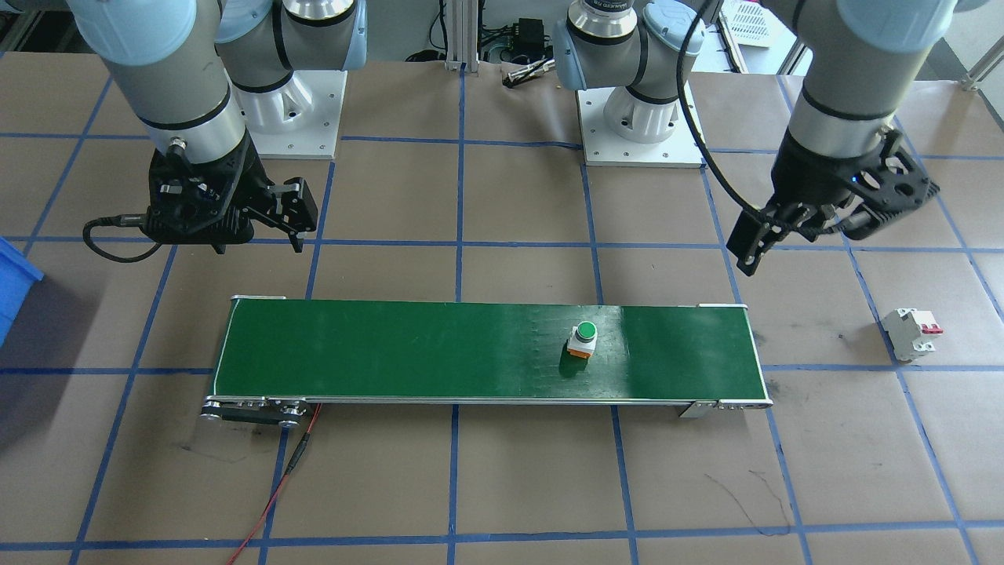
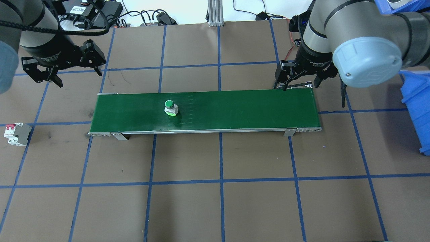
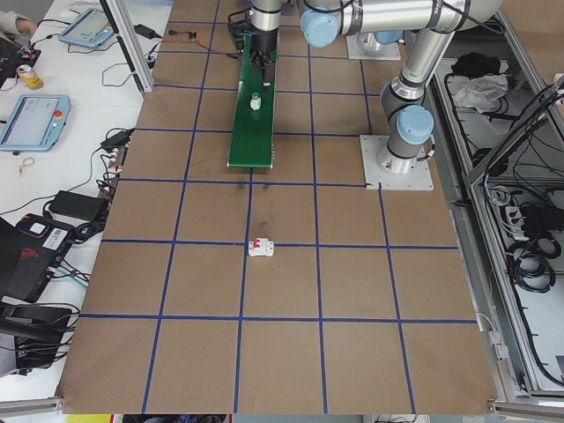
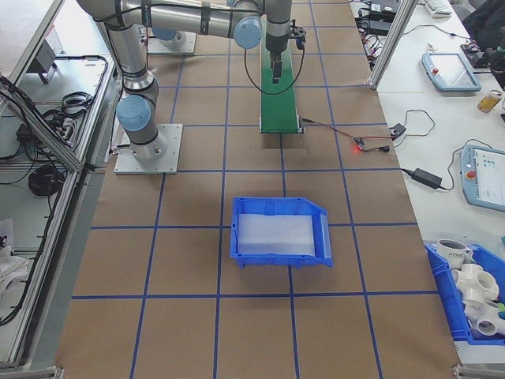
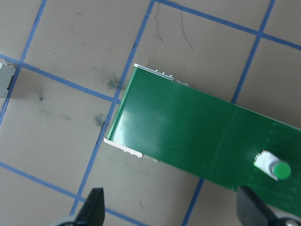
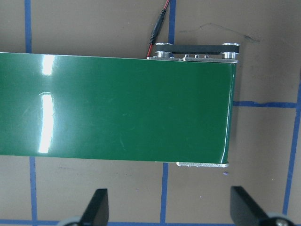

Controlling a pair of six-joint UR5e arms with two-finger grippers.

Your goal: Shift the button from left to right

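Note:
The button [image 2: 170, 108], green cap on a white body, stands upright on the green conveyor belt [image 2: 242, 109], left of the belt's middle. It also shows in the front view [image 1: 582, 339] and at the lower right of the left wrist view [image 5: 275, 167]. My left gripper [image 2: 79, 76] hovers open beyond the belt's left end, apart from the button, with nothing between its fingers [image 5: 91, 209]. My right gripper [image 2: 297, 82] hangs open over the belt's far right corner, and its wrist view shows only the bare belt end [image 6: 117, 103].
A white circuit breaker [image 2: 16, 133] with red levers lies on the table left of the belt. A blue bin [image 2: 416, 107] stands at the right edge. A red wire [image 1: 274, 494] runs from the belt's right end. Blue tape lines grid the brown table.

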